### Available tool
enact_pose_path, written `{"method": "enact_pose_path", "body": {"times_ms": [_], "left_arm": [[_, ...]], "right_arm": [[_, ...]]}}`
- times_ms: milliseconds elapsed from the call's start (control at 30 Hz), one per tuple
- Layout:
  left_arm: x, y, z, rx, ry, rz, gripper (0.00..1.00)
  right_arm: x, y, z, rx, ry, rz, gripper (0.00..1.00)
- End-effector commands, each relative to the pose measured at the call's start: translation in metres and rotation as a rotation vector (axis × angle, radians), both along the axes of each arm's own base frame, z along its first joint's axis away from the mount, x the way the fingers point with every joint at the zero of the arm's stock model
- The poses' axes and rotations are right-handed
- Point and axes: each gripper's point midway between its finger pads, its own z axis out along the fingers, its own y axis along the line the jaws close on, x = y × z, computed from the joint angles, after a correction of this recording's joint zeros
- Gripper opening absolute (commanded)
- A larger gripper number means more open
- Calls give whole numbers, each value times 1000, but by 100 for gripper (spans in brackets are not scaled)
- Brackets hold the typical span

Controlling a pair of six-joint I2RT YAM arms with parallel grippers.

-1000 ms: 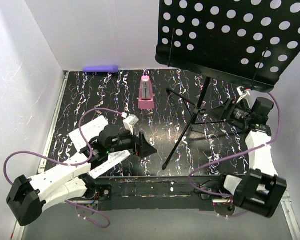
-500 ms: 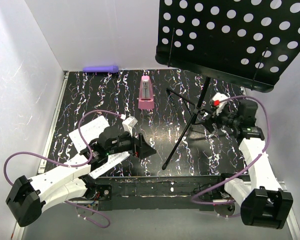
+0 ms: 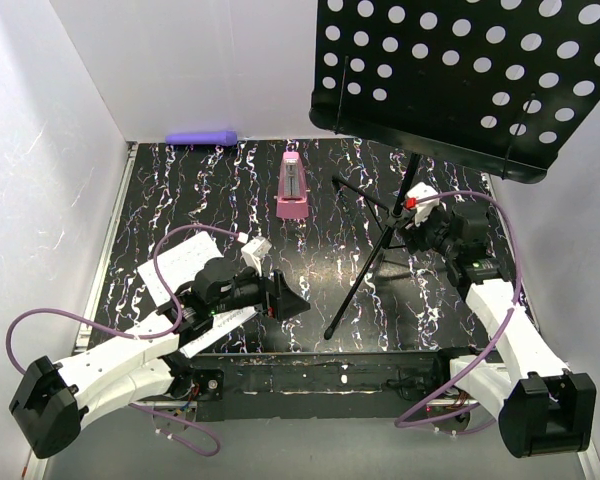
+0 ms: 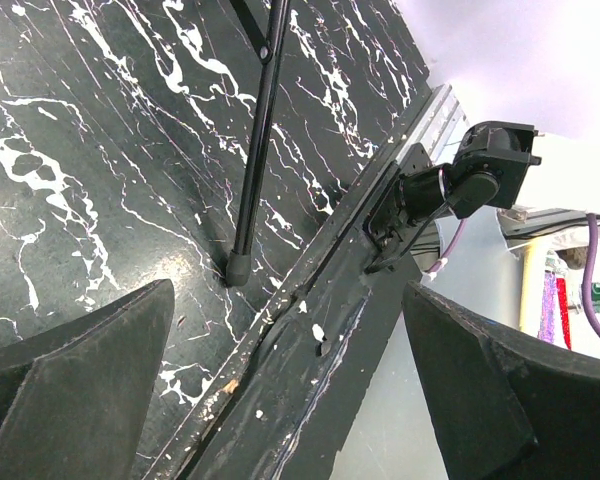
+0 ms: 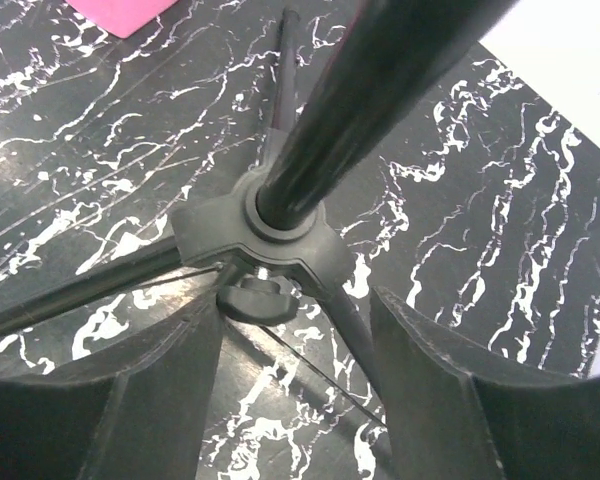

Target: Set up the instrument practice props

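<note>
- Upper right of the overhead view, the music stand (image 3: 450, 70) is upright on its spread tripod, with its desk unfolded and bare. That part is not done yet.
- Upper middle, the pink metronome (image 3: 292, 190) stands on the table (image 3: 180, 190), well apart from the stand's legs.
- Left of centre, two sheet-music pages (image 3: 175, 262) lie flat on the table, one partly under the left arm. Getting them onto the desk seems the main work left.
- Lower centre, the left gripper (image 3: 286, 298) hangs with its fingers spread wide and nothing between them.
- Right of centre, the right gripper (image 5: 298, 300) straddles the tripod hub (image 5: 280, 235) low on the pole, a finger on either side. I cannot tell whether they touch it.
- White walls close the left, back and right of the frame.
- Just below a tripod foot runs the near rail (image 4: 310, 330).
- The desk overhangs the right arm, and open tabletop lies between the metronome and the pages.
</note>
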Motion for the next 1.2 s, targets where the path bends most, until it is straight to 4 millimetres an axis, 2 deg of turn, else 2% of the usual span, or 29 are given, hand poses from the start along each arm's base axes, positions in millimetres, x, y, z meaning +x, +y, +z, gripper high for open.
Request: {"method": "enact_pose_path", "body": {"times_ms": [0,167,400,567,733,967,1167], "left_arm": [[2,-2,6,-18,-15,2,98],[1,0,7,-20,-20,8,98],[1,0,7,-23,-18,8,98],[0,1,13,-38,-22,8,98],[-3,1,13,-50,-18,4,98],[-5,2,15,-59,-7,8,98],[-5,4,14,-49,-4,18,98]], "right_arm": [[11,2,10,18,-50,-28,63],[8,6,6,44,-32,-20,50],[-7,19,-5,144,55,15,25],[-8,14,-6,323,180,-39,21],[-5,-6,-17,623,372,-156,20],[-3,-2,-34,914,598,-189,19],[1,1,-30,1050,688,-163,17]]}}
